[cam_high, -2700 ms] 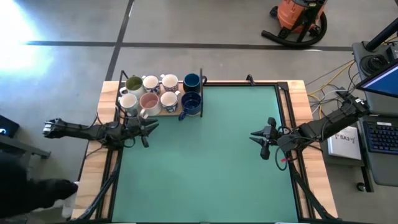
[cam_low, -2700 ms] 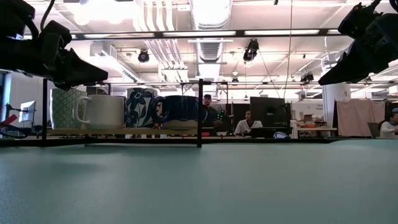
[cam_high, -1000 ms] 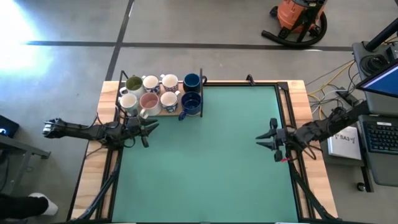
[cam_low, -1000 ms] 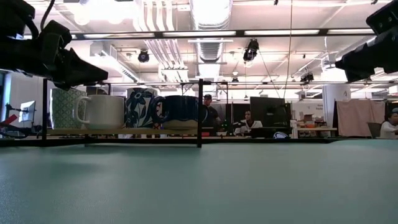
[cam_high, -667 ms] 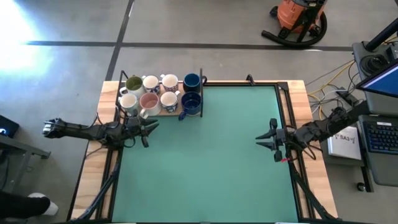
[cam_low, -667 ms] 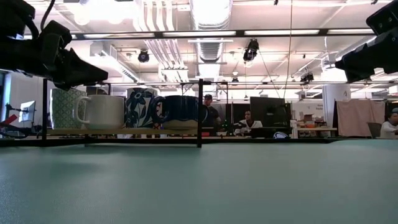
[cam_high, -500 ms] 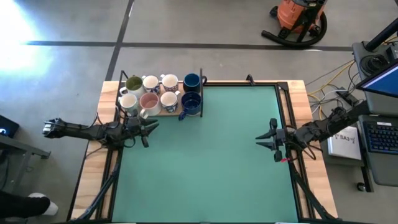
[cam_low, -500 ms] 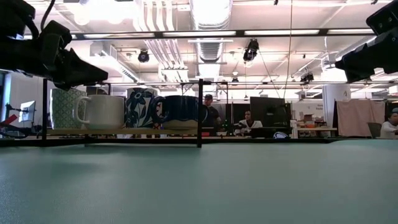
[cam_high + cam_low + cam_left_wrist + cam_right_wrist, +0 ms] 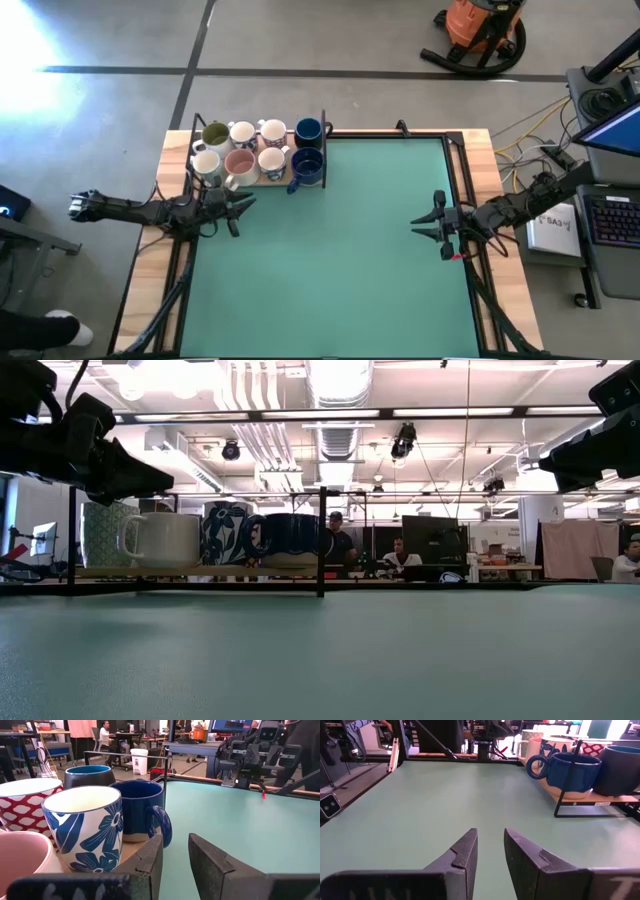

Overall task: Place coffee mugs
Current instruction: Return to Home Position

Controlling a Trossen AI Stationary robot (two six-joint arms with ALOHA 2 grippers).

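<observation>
A wooden shelf [image 9: 281, 182] in a black wire frame stands at the far left corner of the green table [image 9: 330, 280]. It holds all eight coffee mugs [image 9: 258, 148], upright in two rows of four. Left to right, the far row has an olive-inside mug [image 9: 215, 134], a white mug [image 9: 242, 133], a red patterned mug [image 9: 272, 130] and a dark navy mug [image 9: 308, 129]. The near row has a cream mug [image 9: 205, 163], a pink-inside mug [image 9: 239, 162], a blue flowered mug [image 9: 271, 160] and a blue mug [image 9: 306, 166], whose handle is turned toward the left arm.

The left arm lies low and stretched out over the table's left edge, pointing across the table. The left gripper [image 9: 240, 212] hangs above the mat, its fingers a narrow gap apart with nothing between them. The shelf is just beside this gripper, on its far side and slightly ahead. The blue flowered mug and the pink-inside mug are nearest its fingertips, close but not touching.

The right arm reaches in from the table's right edge and points back toward the left arm. The right gripper [image 9: 425, 226] hangs above the mat, its fingers likewise only slightly parted and holding nothing. The mugs are well apart from it, ahead across the table and off to its far side. The blue mug and the dark navy mug at the shelf's end are the closest to it.
</observation>
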